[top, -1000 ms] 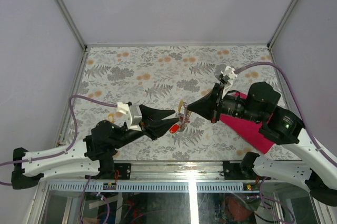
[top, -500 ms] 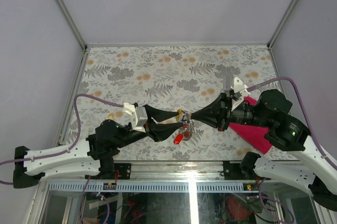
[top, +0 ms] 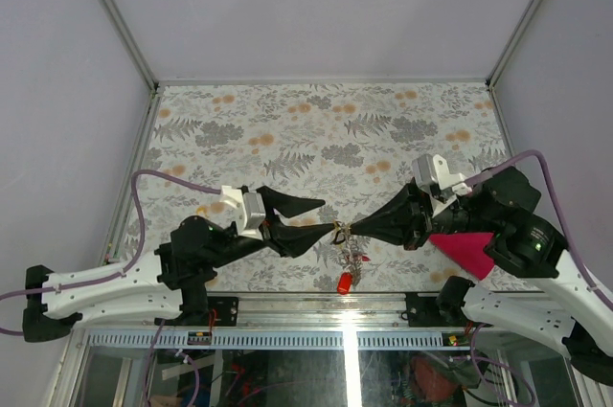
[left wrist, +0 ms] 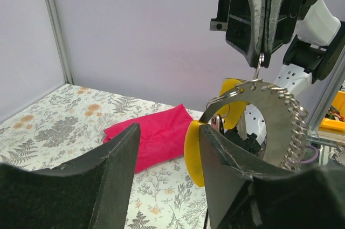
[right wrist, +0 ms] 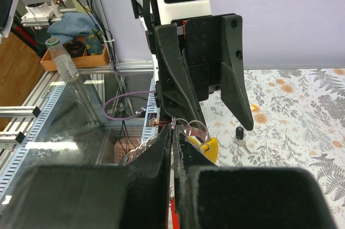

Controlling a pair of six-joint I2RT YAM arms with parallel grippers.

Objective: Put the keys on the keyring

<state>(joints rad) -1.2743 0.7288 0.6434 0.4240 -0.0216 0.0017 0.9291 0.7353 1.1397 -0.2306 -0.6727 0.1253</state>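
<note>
Two keys, the red key (top: pixel 345 282) and the yellow key (left wrist: pixel 192 153), hang from the keyring (top: pixel 340 232), which is pinched in the closed right gripper (top: pixel 352 228). Just beside it, the left gripper (top: pixel 328 215) stands half-open and empty. The task looks mid-threading; next likely comes fetching the black key (right wrist: pixel 240 133), lying loose below the left gripper.

The left tool (top: pixel 327 214) and right tool (top: pixel 354 228) are black wedges on white-and-black arms (top: pixel 105 294) trailing lilac cables (top: pixel 153 172).

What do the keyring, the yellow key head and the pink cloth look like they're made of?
The keyring looks like bare metal, going by its silvery grey sheen. The yellow key head is probably plastic: smooth, with even, opaque colour. The cloth is soft matte fabric lying in loose folds; the fibre can't be told.
</note>
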